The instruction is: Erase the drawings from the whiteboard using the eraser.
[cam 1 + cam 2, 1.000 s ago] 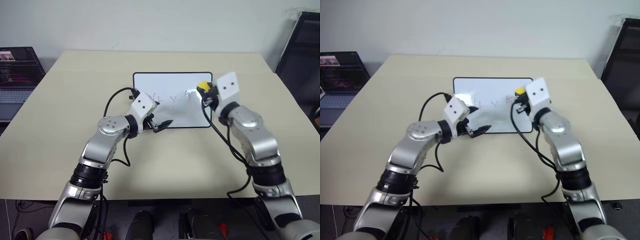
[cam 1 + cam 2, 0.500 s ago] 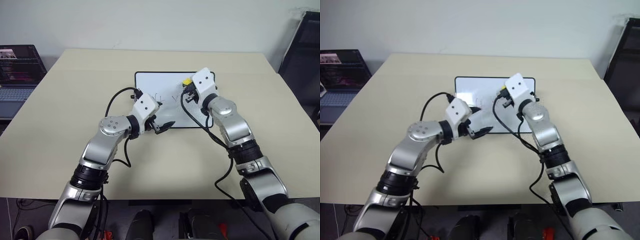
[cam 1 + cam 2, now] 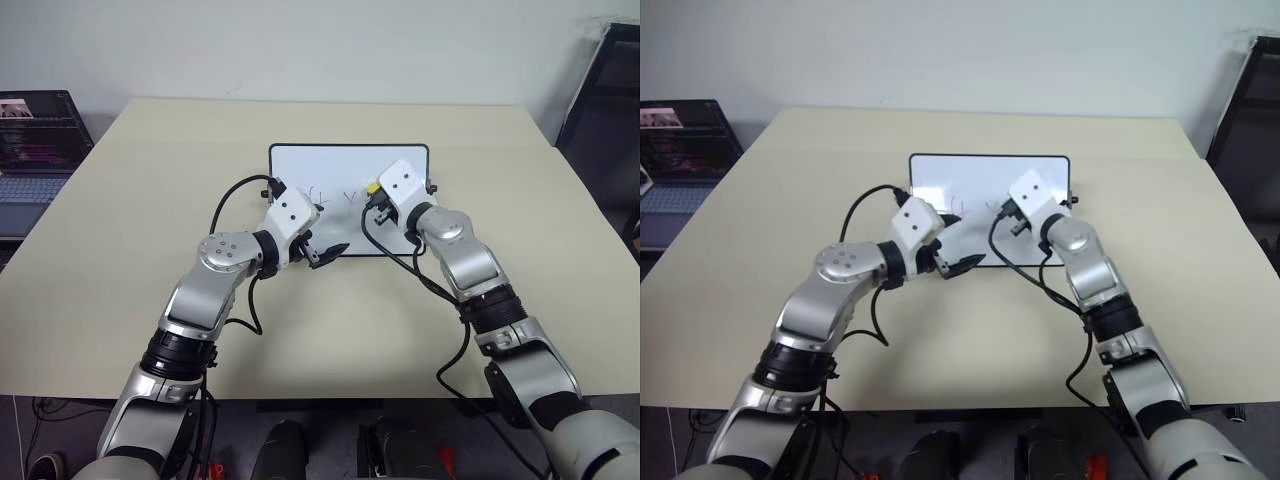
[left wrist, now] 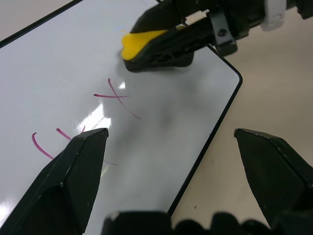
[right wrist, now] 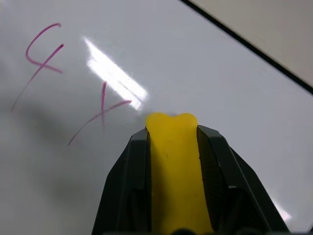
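Your right gripper [image 5: 172,147], clamped on the yellow eraser [image 5: 173,166], presses it against the whiteboard [image 3: 300,165] mid-bench, the remaining drawings [image 5: 73,83] just toward the board's left edge, where your left gripper [image 4: 171,147] gapes.

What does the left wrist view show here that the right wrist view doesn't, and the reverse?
The left wrist view alone takes in the left gripper with its jaws open across the whiteboard's rounded corner, bare tan table beyond, and the right gripper seen from outside. The right wrist view alone gives the complete "4" and a close look at the yellow eraser pinched between the right gripper's fingers. Both share the white board surface, the pink "x", the eraser's yellow tip near it, and the black frame.
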Action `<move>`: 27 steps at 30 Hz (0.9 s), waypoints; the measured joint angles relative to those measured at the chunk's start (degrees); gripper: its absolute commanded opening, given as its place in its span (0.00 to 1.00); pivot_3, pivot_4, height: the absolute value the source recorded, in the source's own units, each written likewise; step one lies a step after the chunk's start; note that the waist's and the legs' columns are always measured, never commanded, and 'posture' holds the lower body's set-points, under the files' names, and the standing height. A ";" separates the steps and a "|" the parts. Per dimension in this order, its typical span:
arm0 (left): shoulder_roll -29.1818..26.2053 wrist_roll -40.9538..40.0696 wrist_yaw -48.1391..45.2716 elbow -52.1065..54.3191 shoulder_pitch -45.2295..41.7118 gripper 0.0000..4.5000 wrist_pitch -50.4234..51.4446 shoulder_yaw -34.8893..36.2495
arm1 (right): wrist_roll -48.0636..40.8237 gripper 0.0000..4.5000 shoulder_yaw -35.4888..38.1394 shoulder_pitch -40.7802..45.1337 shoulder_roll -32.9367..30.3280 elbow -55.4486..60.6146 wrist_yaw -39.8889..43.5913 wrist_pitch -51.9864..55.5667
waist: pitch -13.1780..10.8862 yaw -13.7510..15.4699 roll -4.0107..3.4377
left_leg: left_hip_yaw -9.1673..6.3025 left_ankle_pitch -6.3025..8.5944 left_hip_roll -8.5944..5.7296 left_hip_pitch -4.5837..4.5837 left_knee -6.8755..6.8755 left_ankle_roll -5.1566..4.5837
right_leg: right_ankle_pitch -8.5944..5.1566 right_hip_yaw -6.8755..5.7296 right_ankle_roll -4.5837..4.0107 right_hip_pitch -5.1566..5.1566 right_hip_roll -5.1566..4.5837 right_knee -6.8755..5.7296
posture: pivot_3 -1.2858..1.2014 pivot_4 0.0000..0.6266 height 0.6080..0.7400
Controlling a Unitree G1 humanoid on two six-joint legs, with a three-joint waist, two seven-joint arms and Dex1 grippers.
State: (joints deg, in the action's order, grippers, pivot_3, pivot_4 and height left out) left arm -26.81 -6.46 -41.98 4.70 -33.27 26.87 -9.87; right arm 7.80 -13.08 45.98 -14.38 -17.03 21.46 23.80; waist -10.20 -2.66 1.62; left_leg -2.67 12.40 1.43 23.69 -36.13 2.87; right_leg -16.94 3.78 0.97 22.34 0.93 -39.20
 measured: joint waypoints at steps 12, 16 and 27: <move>0.18 0.11 -0.07 0.02 0.62 1.00 -1.06 -0.62 | 0.19 0.22 0.63 4.19 0.86 -5.75 -2.17 -1.18 | -0.01 -0.30 0.00 | 0.27 -0.02 -0.04 -0.34 -0.04 0.00 | -0.01 0.06 0.01 -0.02 0.01 -0.50 | 0.52 0.24 1.00; 0.22 0.12 0.10 0.13 1.53 1.00 -1.05 -1.07 | 0.47 0.22 0.74 9.84 1.62 -13.90 -3.97 -5.76 | -0.01 -0.62 0.00 | 0.33 -0.02 -0.02 -0.36 0.01 0.00 | -0.01 0.11 0.00 0.01 0.01 -0.49 | 0.52 0.24 1.00; 0.12 0.08 0.34 2.63 2.13 1.00 0.43 -1.09 | 0.62 0.22 0.66 8.02 -0.27 -14.38 -1.63 -8.13 | 0.01 -0.57 0.02 | 0.32 -0.02 -0.03 -0.56 0.00 0.00 | -0.02 0.18 0.01 -0.19 0.01 -0.55 | 0.52 0.24 1.00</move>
State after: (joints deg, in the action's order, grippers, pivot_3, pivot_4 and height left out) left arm -26.68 -6.37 -41.64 7.33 -31.14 27.30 -10.96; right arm 8.42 -12.41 54.00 -14.65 -31.41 19.83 15.67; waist -10.20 -3.23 1.64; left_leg -2.36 12.39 1.40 23.13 -36.13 2.87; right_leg -16.96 3.96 0.98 22.15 0.94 -39.75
